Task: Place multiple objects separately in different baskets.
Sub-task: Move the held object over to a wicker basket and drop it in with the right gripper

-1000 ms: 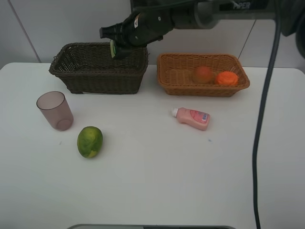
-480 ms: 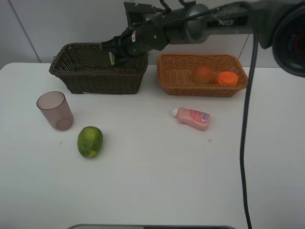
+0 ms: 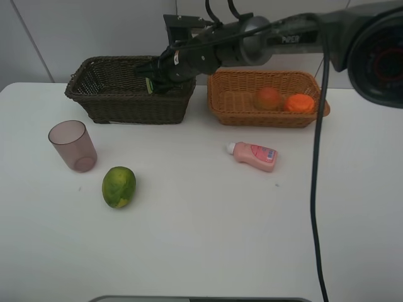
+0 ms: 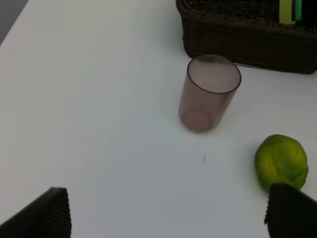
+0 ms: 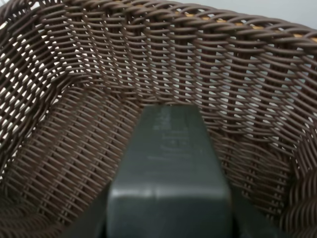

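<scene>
Right gripper (image 3: 154,77) grips the black bottle (image 5: 171,163) inside the dark basket (image 3: 126,106).
Left gripper (image 4: 168,218) hangs with jaws wide over the table (image 3: 201,239), near the cup (image 4: 208,91) and green fruit (image 4: 281,161). The pink bottle (image 3: 254,155) lies on the table; the peach (image 3: 268,98) and orange (image 3: 300,102) sit in the tan basket (image 3: 264,118).

We read one marking: "PIPER" on the right arm (image 3: 291,39). Pink bottle (image 3: 255,155) and black bottle (image 5: 168,163) print: illegible.

Rough wicker forms dark basket (image 3: 132,108) and tan basket (image 3: 264,117); cup (image 3: 73,146) is translucent plastic.
</scene>
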You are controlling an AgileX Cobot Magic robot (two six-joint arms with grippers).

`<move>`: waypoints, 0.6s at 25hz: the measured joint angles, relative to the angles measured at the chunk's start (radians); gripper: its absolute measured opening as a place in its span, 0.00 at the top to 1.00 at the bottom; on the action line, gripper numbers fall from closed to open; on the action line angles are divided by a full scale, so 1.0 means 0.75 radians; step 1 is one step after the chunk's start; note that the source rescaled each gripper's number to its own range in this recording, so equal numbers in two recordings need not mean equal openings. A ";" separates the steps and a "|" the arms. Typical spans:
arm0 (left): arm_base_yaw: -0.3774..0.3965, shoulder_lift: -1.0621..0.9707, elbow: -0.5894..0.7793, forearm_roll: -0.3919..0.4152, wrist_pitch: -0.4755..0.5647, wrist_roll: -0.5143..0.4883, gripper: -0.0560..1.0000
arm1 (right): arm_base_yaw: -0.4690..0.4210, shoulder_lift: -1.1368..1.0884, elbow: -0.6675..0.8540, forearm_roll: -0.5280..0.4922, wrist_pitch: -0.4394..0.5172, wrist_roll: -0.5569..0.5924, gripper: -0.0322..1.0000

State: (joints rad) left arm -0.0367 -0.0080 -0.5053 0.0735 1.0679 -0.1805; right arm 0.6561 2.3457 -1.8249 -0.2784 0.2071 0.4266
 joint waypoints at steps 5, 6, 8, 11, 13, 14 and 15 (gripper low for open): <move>0.000 0.000 0.000 0.000 0.000 0.000 0.00 | 0.000 -0.001 -0.001 0.000 -0.034 0.000 0.60; 0.000 0.000 0.000 0.000 0.000 0.000 0.00 | 0.000 -0.001 -0.001 0.000 -0.038 0.000 0.48; 0.000 0.000 0.000 0.000 0.000 0.000 0.00 | 0.000 -0.001 -0.001 0.000 -0.040 0.000 0.32; 0.000 0.000 0.000 0.000 0.000 0.000 0.00 | 0.000 -0.006 -0.001 0.000 -0.040 0.000 0.24; 0.000 0.000 0.000 0.000 0.000 0.000 0.00 | 0.000 -0.022 -0.001 0.000 -0.035 0.000 0.22; 0.000 0.000 0.000 0.000 0.000 0.000 0.00 | 0.000 -0.033 -0.001 0.000 -0.035 0.000 0.22; 0.000 0.000 0.000 0.000 0.000 0.000 0.00 | 0.000 -0.047 -0.001 0.000 -0.035 0.000 0.22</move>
State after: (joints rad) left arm -0.0367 -0.0080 -0.5053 0.0735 1.0679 -0.1805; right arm 0.6561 2.3108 -1.8258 -0.2784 0.1809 0.4266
